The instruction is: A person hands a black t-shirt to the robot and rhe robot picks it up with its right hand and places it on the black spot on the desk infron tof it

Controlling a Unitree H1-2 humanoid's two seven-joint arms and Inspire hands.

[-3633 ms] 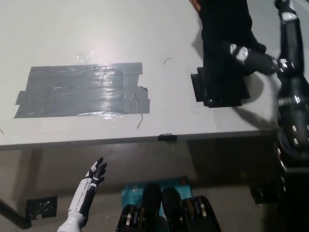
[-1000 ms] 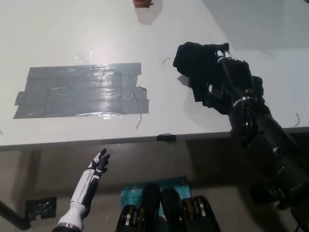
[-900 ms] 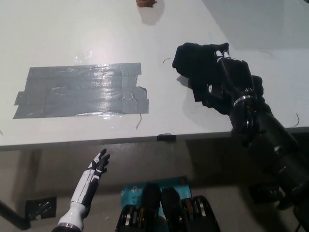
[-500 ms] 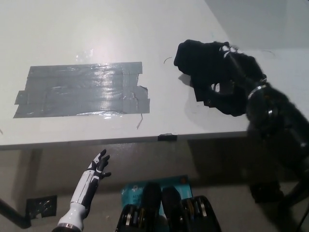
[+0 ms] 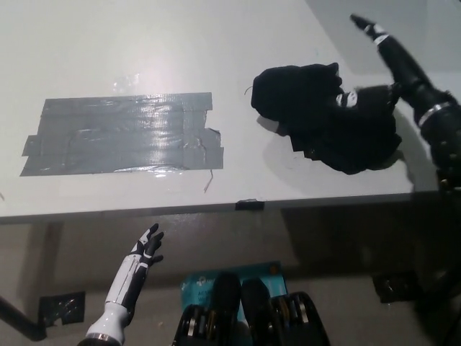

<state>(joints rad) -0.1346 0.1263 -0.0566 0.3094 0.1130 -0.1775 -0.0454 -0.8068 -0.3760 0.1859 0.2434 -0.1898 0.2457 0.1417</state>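
Observation:
The black t-shirt [image 5: 317,115] lies crumpled on the white table [image 5: 144,43] at the right. It covers most of a black taped spot, of which only a jagged corner [image 5: 300,150] shows under its near edge. My black right hand [image 5: 400,65] is stretched out above the shirt's far right side, open, with its fingers pointing away toward the table's back. One digit still rests near the cloth. My white left hand [image 5: 145,249] hangs below the table's front edge at the lower left, open and holding nothing.
A large patch of grey tape [image 5: 122,133] is stuck to the table's left half. A small black clip [image 5: 249,205] sits on the front edge. Below the table I see a teal object [image 5: 238,277] on the floor.
My right hand has let go of the t-shirt and swung out to the right and back. The shirt has settled on the table. The person's hand at the top edge is gone.

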